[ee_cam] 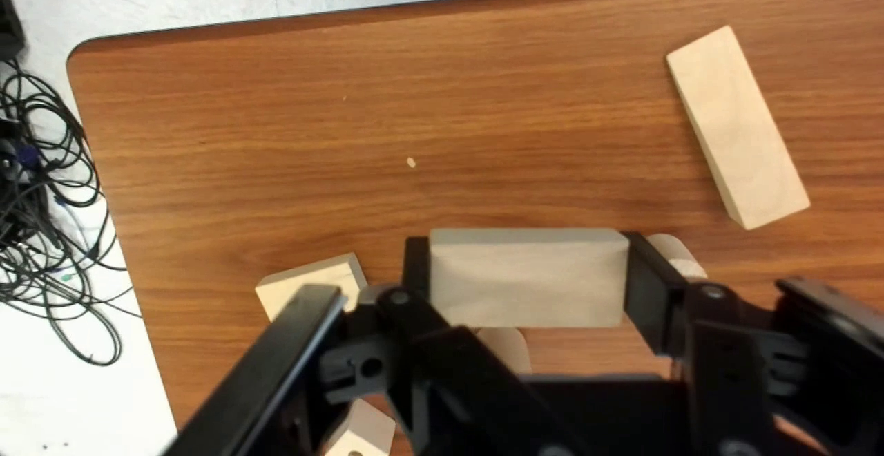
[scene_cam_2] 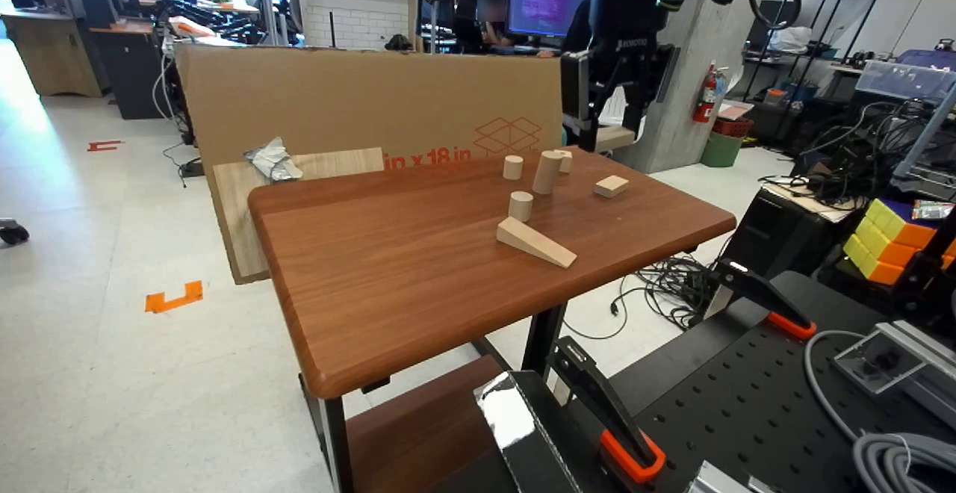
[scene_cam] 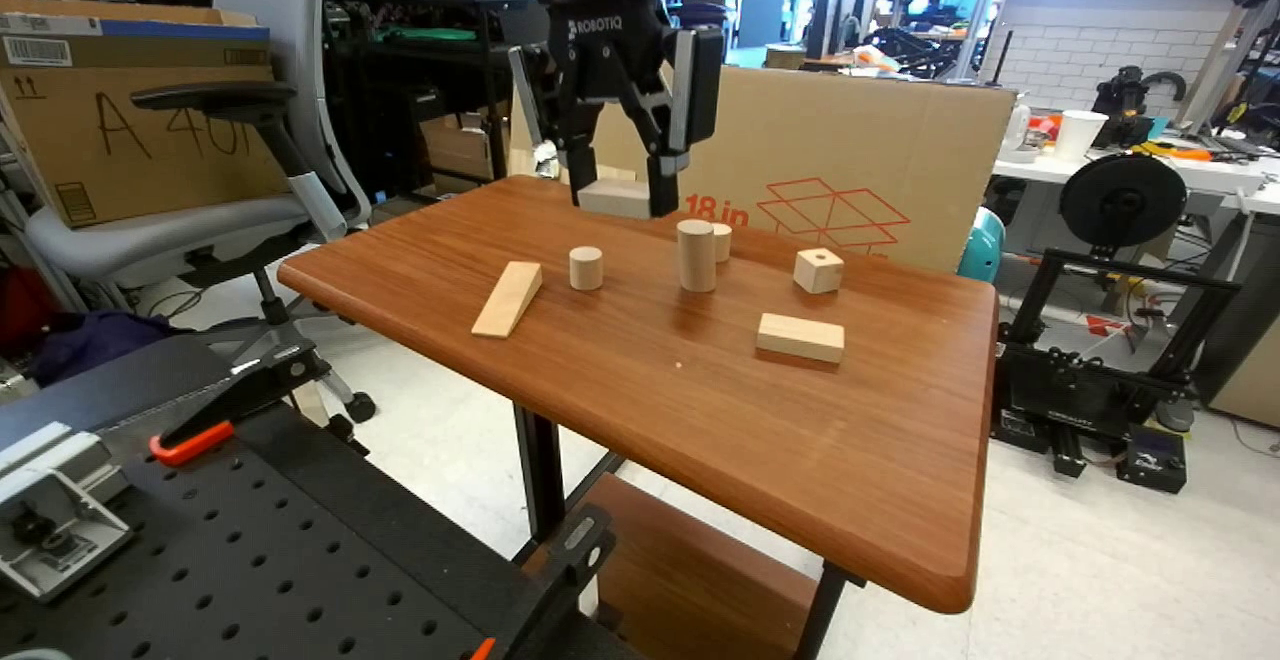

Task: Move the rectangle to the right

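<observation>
L to R in an exterior view: pale wooden wedge (scene_cam: 508, 300) lying on the brown wood-grain table (scene_cam: 850, 460), short pale wooden cylinder (scene_cam: 586, 268) standing near it. Then the black Robotiq gripper (scene_cam: 621, 190), up in the air, clamped end to end on the pale flat wooden rectangle (scene_cam: 614, 200), which hangs above the table, apart from everything below. Right of that: tall pale wooden cylinder (scene_cam: 696, 258), upright, with a second short pale wooden cylinder (scene_cam: 722, 243) partly hidden behind it. Then a brick-shaped pale wooden block (scene_cam: 800, 338) lying flat and, behind it, a small pale wooden cube (scene_cam: 818, 272) with a hole in its top.

My read: grasp done, carry in hand, placement not done. I'm taking the held piece as the task's rectangle; the block on the table is much the same shape, so worth a check.

Next move: lower the held piece to the table, touch down, let go. Can't tell from the views whose right is meant in the task, or whether the piece has to go sideways first; confirm before moving.
</observation>
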Action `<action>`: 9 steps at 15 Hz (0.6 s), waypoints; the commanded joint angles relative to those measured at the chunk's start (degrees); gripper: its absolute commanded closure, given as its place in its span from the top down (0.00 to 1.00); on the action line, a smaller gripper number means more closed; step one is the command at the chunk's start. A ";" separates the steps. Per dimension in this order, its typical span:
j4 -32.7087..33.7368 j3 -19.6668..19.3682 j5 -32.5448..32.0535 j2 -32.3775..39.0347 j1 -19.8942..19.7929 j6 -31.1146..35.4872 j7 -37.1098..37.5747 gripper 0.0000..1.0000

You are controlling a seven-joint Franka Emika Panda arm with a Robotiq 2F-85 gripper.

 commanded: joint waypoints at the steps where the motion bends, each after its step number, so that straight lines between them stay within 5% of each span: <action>1: 0.72 -0.81 -1.00 2.22 0.41 0.29 1.27 0.42; 9: 1.21 -1.34 -0.23 6.41 0.62 1.27 1.10 0.42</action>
